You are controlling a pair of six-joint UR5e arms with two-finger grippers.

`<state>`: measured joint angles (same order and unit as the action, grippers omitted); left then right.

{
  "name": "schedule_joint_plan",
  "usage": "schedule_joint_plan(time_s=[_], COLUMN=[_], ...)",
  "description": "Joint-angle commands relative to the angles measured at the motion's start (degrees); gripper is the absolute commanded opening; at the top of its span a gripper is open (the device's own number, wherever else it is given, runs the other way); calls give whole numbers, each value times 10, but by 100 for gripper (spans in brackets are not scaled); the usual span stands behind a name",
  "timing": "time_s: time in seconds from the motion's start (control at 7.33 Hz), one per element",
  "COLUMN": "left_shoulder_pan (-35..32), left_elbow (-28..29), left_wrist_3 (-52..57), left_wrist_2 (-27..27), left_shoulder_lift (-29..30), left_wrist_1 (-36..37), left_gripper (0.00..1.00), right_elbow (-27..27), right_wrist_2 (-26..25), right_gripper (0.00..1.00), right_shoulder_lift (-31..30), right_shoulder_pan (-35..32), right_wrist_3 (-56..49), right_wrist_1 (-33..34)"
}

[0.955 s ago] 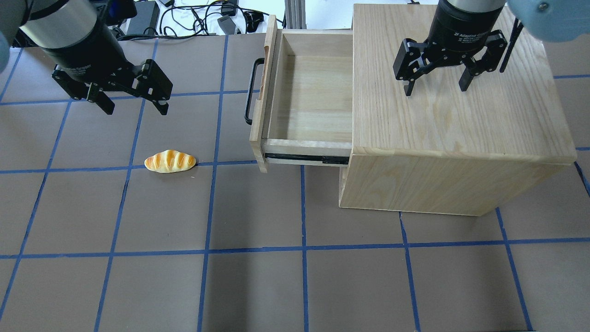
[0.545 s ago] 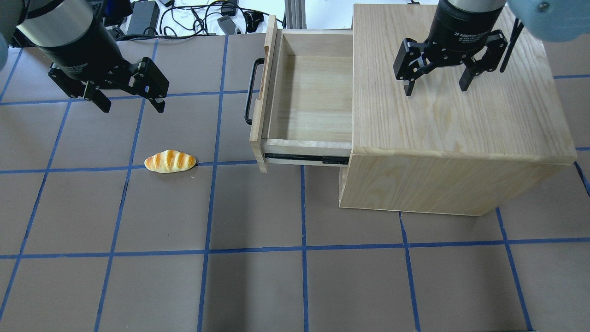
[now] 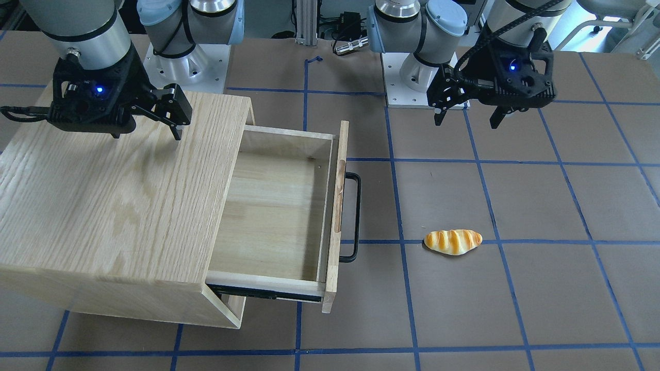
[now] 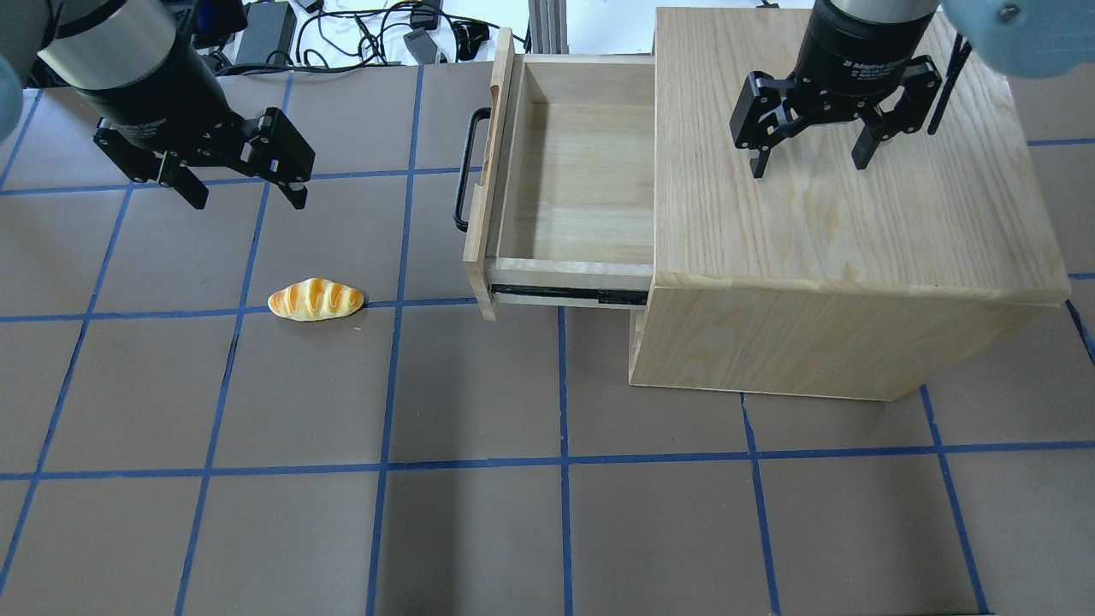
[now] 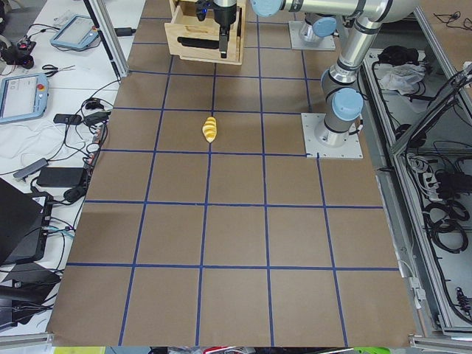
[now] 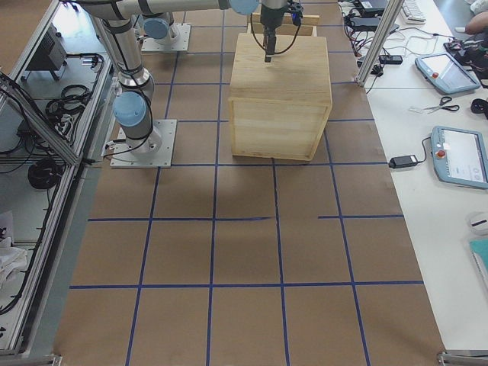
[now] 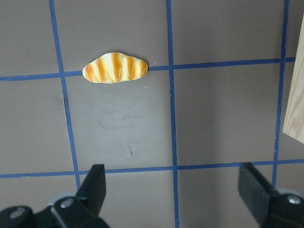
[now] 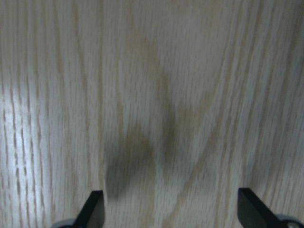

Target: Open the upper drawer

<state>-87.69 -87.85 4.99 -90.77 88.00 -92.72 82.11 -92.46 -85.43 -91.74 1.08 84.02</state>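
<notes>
Table (image 4: 479, 530), brown, gridded in blue tape (image 4: 384, 468); cables (image 4: 368, 26) behind; left gripper (image 4: 248, 204) and right gripper (image 4: 808, 167) gape empty.

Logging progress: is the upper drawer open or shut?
Open: the pale wood upper drawer juts out of the oak-grain cabinet, its bare floor visible.

I see the table (image 4: 479, 530) as a brown top gridded with blue tape. An oak-grain cabinet (image 4: 838, 257) stands on it, and a small bread roll (image 4: 316, 299) lies along a tape line well apart from it. The arms' white base plates (image 3: 398, 96) sit at the robot's edge.
</notes>
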Motion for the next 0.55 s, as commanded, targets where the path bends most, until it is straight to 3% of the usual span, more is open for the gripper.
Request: schedule_joint_plan(time_s=[0.0, 0.41], left_shoulder_pan=[0, -1], left_elbow=[0, -1], left_wrist_3=[0, -1], left_wrist_2=[0, 1], left_shoulder_lift=[1, 4], left_wrist_1=[2, 2], left_gripper=[100, 100], right_elbow=[0, 0], right_wrist_2=[0, 0], right_gripper=[100, 100], right_shoulder_lift=[0, 0], right_shoulder_pan=[0, 0], right_wrist_3=[0, 1], right_wrist_1=[0, 0])
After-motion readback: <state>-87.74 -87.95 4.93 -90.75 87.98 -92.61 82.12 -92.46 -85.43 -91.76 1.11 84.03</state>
